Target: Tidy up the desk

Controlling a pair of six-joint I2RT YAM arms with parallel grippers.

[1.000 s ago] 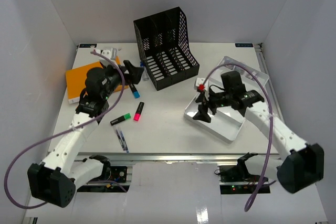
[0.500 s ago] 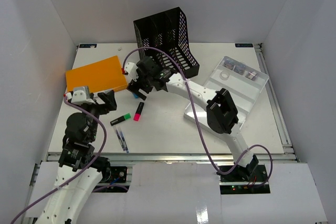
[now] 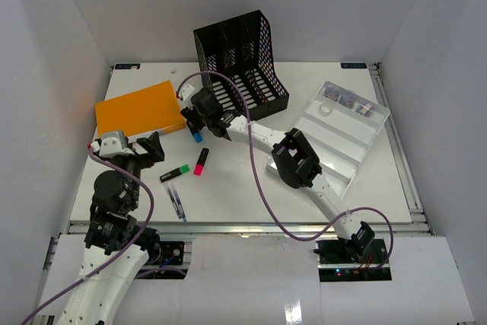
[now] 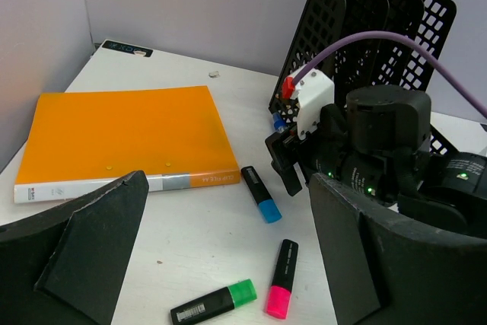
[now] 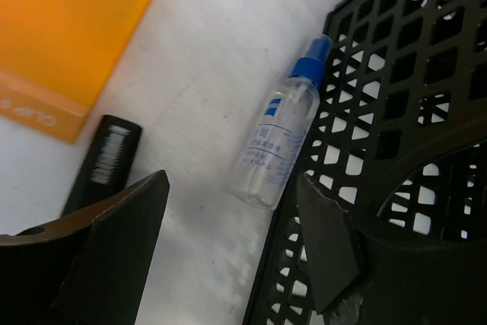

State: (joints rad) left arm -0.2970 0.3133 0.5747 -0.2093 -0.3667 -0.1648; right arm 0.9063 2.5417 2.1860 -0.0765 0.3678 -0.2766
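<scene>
Right wrist view: bottle is seen lying flat on the desk, hard against the rack edge, contact not certain. It sits between the right gripper fingers, nearer the rack-side one and a bit ahead of the tips. Long axis runs steep, blue cap away from the wrist, approx. crosswise to the closing line. Jaws are held apart, nothing gripped. R arm is stretched far across to the desk's left-centre, wrist pitched down. Left gripper is spread wide, empty, and further from the bottle.
</scene>
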